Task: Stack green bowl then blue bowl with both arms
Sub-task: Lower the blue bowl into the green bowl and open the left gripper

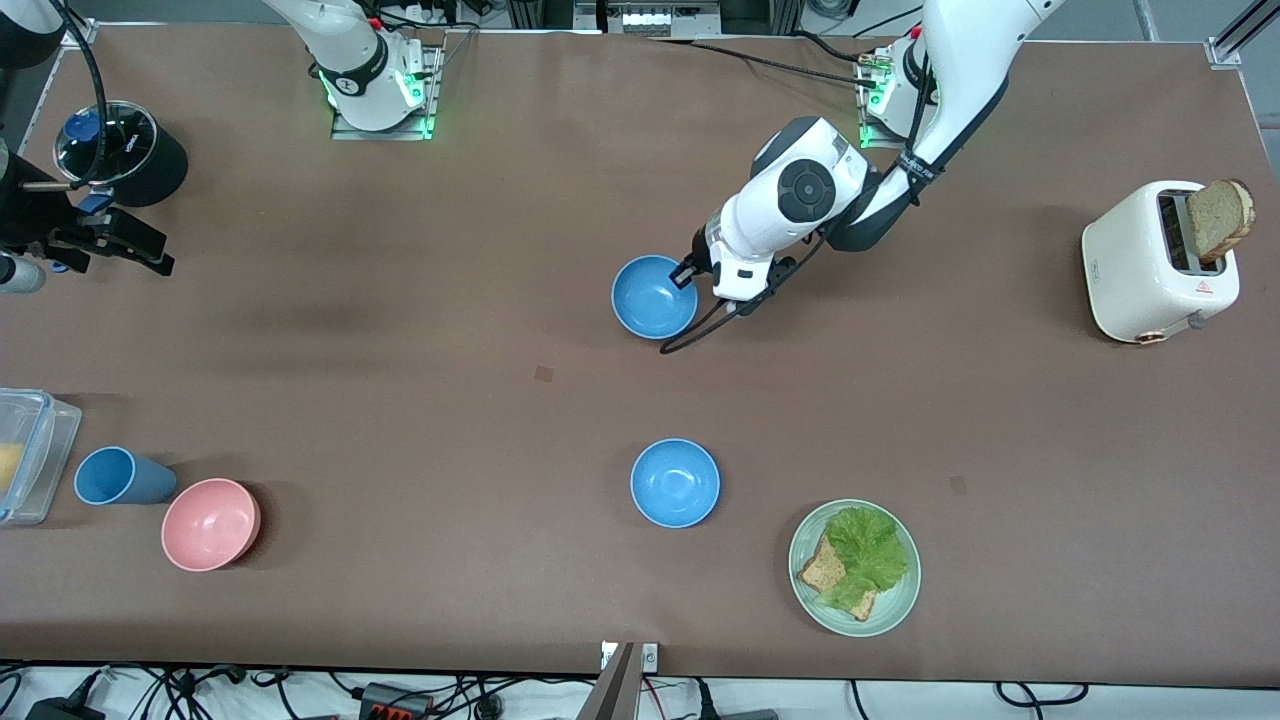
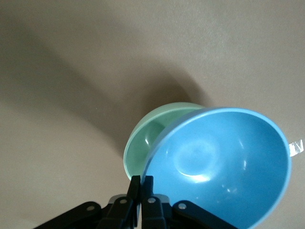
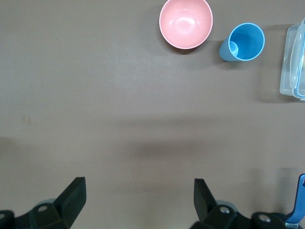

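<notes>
No writing on the surface [image 1: 450, 300] can be read; the white toaster [image 1: 1150, 265] near the left arm's end carries only a small mark too fine to make out, and a bread slice [image 1: 1220, 215] stands in its slot. The left gripper [image 2: 141, 183] is pinched on the rim of the blue bowl [image 2: 224, 167], which hangs tilted over the green bowl [image 2: 143, 143] near the middle of the surface; both are empty, and whether they touch cannot be told. A second blue bowl [image 1: 675, 483], empty, sits closer to the front edge. Beside it toward the left arm's end, a pale green plate [image 1: 900, 600] holds bread and lettuce. Near the front corner at the right arm's end stand an empty pink bowl [image 1: 210, 524], a blue cup [image 1: 118, 476] and a clear container [image 1: 35, 450]. The right gripper [image 3: 138, 200] waits, fingers spread wide, over bare surface at that end.
</notes>
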Robot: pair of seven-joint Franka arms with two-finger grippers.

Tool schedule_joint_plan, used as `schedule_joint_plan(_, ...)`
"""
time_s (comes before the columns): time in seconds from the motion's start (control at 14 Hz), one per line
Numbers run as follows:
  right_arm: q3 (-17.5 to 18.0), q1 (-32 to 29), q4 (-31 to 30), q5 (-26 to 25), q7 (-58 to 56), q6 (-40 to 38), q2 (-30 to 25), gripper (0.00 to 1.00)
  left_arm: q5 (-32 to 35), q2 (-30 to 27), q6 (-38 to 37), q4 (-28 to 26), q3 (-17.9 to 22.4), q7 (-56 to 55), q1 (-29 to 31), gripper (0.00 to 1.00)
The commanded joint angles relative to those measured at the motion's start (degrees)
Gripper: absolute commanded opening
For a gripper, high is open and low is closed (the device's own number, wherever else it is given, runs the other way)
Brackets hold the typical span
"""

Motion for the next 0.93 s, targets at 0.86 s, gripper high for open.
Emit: schedule_joint_plan(0.86, 0.19, 0.03, -0.16, -0.39, -0.56, 0.37, -0.21, 1.0, -0.57, -5.75, -14.44, 6.76, -1.94, 0.34, 6.84, 0.24)
